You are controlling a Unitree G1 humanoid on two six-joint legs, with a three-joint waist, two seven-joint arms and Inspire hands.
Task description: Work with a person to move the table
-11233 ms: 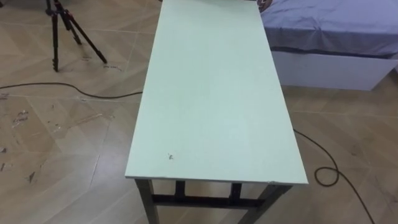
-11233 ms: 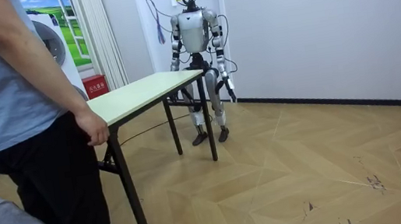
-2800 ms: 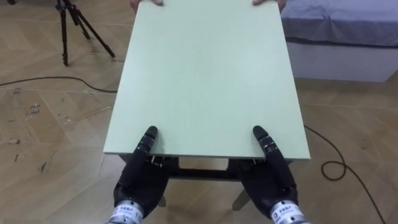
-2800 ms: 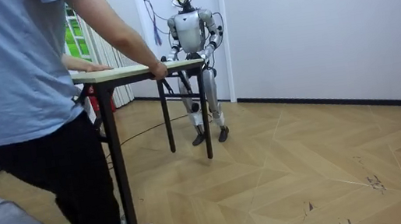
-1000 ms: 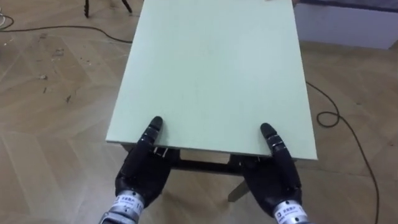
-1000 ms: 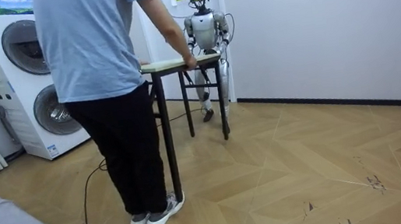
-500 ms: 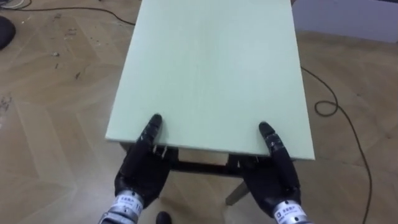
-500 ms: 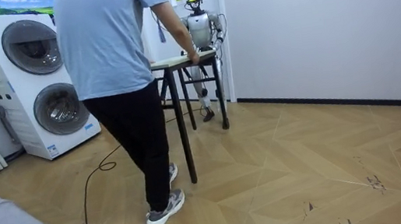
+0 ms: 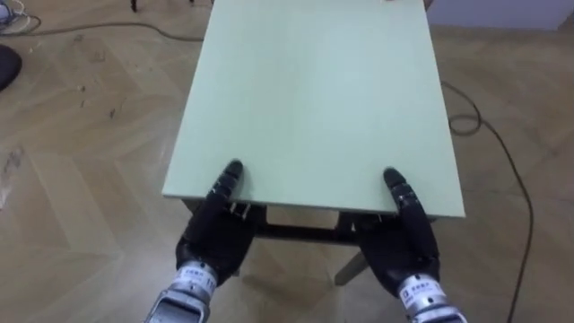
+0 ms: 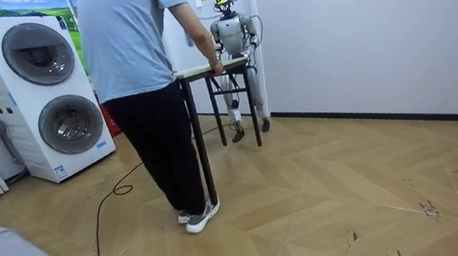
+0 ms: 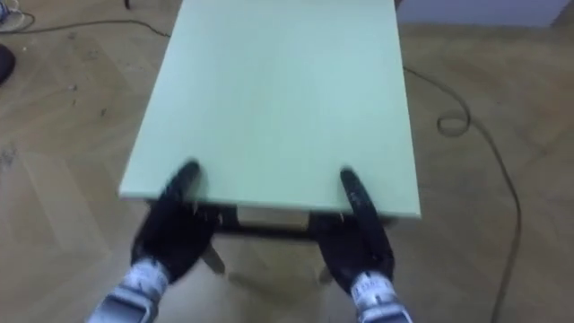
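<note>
Worktop, pale green on dark legs, spans the gap between the robot and a person on the wood floor, near two stacked washing machines. The robot's left hand meets the near edge at 7 o'clock and its right hand at 5 o'clock. Both come up from below and over the lip, and both are clenched there. The person grips the far end, at 12 o'clock. The shared carry looks under way. Done well, it calls for both hands at equal height so the top rides level, steps matched to the person's pace — and a watch on the cable lying at 3 o'clock.
</note>
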